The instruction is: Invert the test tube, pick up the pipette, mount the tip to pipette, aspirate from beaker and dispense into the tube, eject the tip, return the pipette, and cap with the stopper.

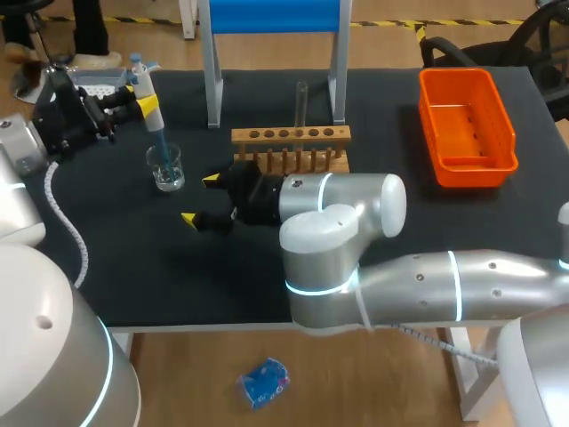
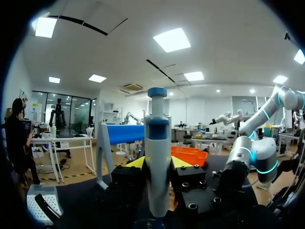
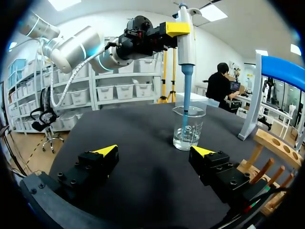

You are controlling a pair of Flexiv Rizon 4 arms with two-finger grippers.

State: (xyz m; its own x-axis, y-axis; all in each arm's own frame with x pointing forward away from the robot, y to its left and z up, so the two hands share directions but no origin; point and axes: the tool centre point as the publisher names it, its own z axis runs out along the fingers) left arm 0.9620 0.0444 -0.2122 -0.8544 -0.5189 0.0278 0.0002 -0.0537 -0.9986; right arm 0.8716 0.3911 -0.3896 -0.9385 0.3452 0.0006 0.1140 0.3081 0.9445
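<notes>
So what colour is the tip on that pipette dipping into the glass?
Blue. The tip on the pipette shows best in the right wrist view.

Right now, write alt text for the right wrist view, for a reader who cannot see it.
The left gripper holds a pipette upright, its blue tip down inside a glass beaker of clear liquid on the black table. The right gripper sits open and empty short of the beaker, a wooden rack beside it.
</notes>
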